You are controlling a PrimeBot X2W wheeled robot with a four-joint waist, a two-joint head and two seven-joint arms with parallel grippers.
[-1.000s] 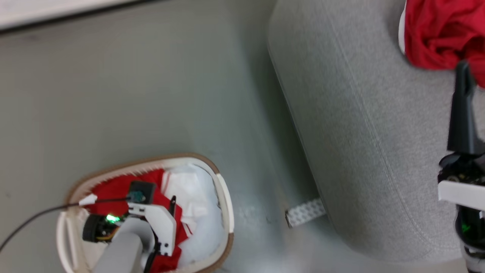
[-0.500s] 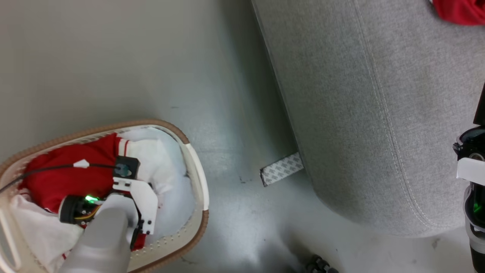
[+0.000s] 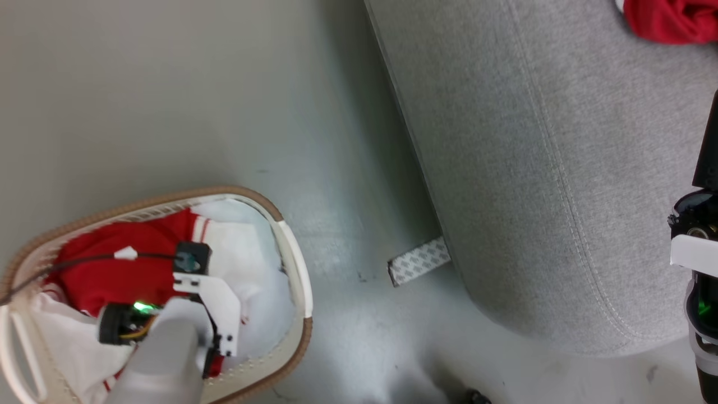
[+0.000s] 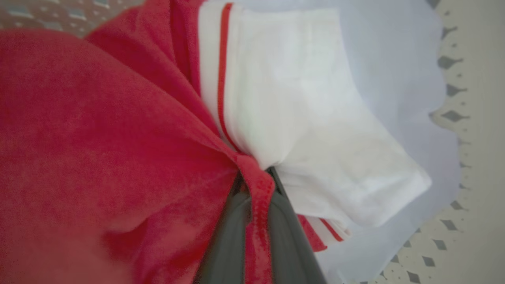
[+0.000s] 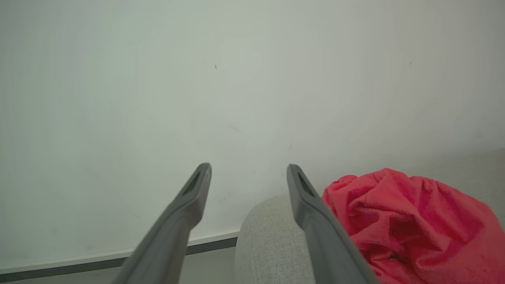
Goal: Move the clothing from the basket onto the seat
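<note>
Once the left gripper has closed, the pick step is judged complete and the lift can follow. Head view: the left gripper is down inside the basket, which stands on the floor apart from the seat. The wrist and forearm cover the fingertips, so the grip cannot be read from this angle. The clothing, red with white panels, lies wholly in the basket. A second red garment already rests on the seat at the upper right. The picture has shifted against the earlier ones because the camera moved, so the basket and seat are not taken to have moved. Left wrist view: the two dark fingers are pressed together with a fold of red fabric pinched between them, just beside the white sleeve with its red stripe. A second ago these jaws stood wide apart over the pile, and they have only now clamped. The garment is therefore secured but not yet raised. The next move calls for lifting it clear of the rim and carrying it across to the seat. The pinched fold is narrow and could slip, and the white cloth under it may drag along. Right wrist view: the right gripper remains fully spread and holds nothing. It hovers above the seat's rounded edge, with the second red garment just beside its right finger.
</note>
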